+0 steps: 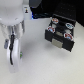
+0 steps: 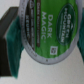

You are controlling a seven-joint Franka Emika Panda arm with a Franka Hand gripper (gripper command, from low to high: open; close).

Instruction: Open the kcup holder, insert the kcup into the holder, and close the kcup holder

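The kcup (image 2: 45, 35) fills the wrist view: a white pod with a green lid reading "Dark Magic". My gripper (image 2: 44, 40) is shut on it, with teal finger pads (image 2: 14, 42) pressing its sides. In the exterior view, the white arm (image 1: 14, 30) stands at the left, and the kcup itself is too small to make out there. The black kcup holder (image 1: 64, 12) sits at the exterior view's right. Its top shows several round pods with red and dark lids. The arm is well apart from the holder.
The holder and the arm stand on a white table (image 1: 37, 60). A dark object with a blue spot (image 1: 34, 15) lies at the back, between the arm and the holder.
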